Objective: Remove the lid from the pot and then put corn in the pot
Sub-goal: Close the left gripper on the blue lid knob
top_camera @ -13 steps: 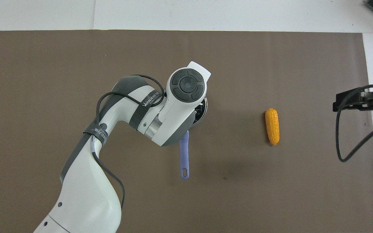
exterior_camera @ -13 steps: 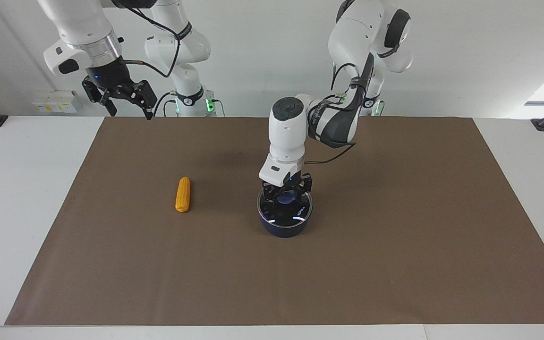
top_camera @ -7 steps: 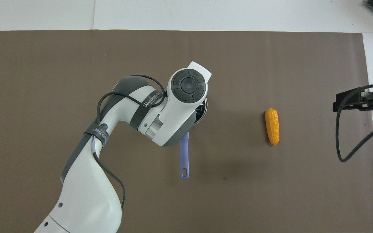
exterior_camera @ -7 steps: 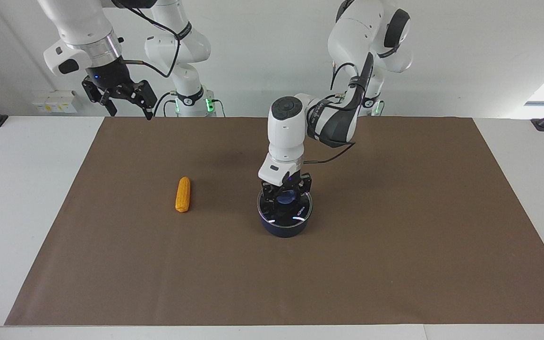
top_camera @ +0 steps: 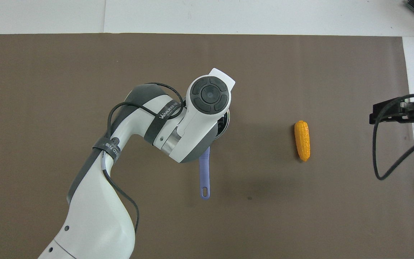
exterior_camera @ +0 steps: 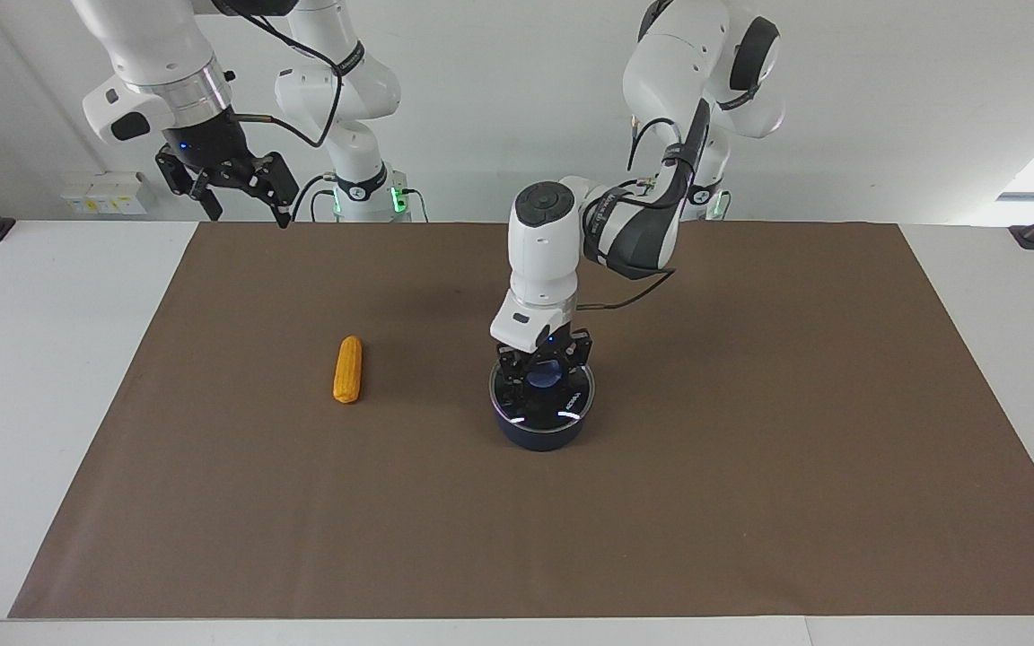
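Clear glass with a blue knob, the lid (exterior_camera: 542, 402) sits on the pot (exterior_camera: 541, 432) at mid-worktop (exterior_camera: 750, 502), directly below our left end effector (exterior_camera: 542, 375). Its fingers flank the knob; we cannot tell whether they grip it. We judge the coming move a straight vertical lift. The pot's handle (top_camera: 204, 174) points toward the robots. The corn (exterior_camera: 348, 369) lies beside the pot toward the right arm's end, its long axis running nearer-to-farther. Our right end effector (exterior_camera: 239, 184) waits raised there, fingers apart, holding nothing.
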`<state>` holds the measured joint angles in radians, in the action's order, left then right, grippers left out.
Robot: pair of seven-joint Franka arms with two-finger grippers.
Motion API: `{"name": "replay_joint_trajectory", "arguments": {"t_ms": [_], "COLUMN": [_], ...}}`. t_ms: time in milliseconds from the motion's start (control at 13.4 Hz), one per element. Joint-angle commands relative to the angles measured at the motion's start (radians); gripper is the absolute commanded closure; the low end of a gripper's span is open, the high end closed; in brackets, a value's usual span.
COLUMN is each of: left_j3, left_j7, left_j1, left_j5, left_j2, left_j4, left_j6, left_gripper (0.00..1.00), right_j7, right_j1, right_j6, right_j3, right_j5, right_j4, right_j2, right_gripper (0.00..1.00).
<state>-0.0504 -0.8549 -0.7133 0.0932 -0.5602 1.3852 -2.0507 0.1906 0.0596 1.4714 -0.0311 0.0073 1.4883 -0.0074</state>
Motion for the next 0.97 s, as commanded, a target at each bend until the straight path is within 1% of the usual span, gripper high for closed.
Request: {"name": "replay_joint_trajectory", "arguments": {"t_ms": [0,224,299,374,449,524,598,673,898], "left_j3": [-0.015,-0.012,-0.012,-0.015,-0.016,-0.016,-0.016,-0.017,-0.019], "left_j7": [-0.013,-0.013,-0.013,-0.013,-0.013,-0.013,-0.013,-0.013,-0.01], "left_j1": [-0.014,-0.014,-0.012,-0.012,-0.012,-0.012,-0.012,-0.011,0.0], "left_j5": [0.022,0.022,0.022,0.02,0.02,0.02,0.02,0.017,0.01], "left_j2": [0.0,-0.001,0.003,0.003,0.003,0.005,0.005,0.008,0.042], "left_j4": [-0.015,-0.022,-0.022,-0.023,-0.023,-0.022,-0.022,-0.022,-0.022], "left_j6": [0.026,0.026,0.026,0.026,0.027,0.027,0.027,0.027,0.035], "left_gripper": [0.28,0.28,0.3,0.36,0.48,0.65,0.77,0.85,0.87], "right_j7": [-0.028,-0.028,-0.028,-0.028,-0.028,-0.03,-0.03,-0.03,-0.03], "right_j1": [-0.006,-0.006,-0.006,-0.006,-0.006,-0.006,-0.006,-0.006,-0.006], "right_j6": [0.023,0.023,0.023,0.024,0.027,0.039,0.046,0.047,0.069], "right_j3": [0.003,0.003,0.003,0.003,0.003,0.003,0.003,0.003,0.003], "right_j5": [0.008,0.008,0.008,0.008,0.008,0.008,0.008,0.008,0.008], "right_j4": [0.024,0.023,0.023,0.023,0.024,0.026,0.027,0.027,0.03], "right_j2": [-0.02,-0.02,-0.02,-0.02,-0.02,-0.02,-0.02,-0.02,-0.02], "right_gripper": [0.0,0.0,0.0,0.0,0.0,0.0,0.0,0.0,0.0]}}
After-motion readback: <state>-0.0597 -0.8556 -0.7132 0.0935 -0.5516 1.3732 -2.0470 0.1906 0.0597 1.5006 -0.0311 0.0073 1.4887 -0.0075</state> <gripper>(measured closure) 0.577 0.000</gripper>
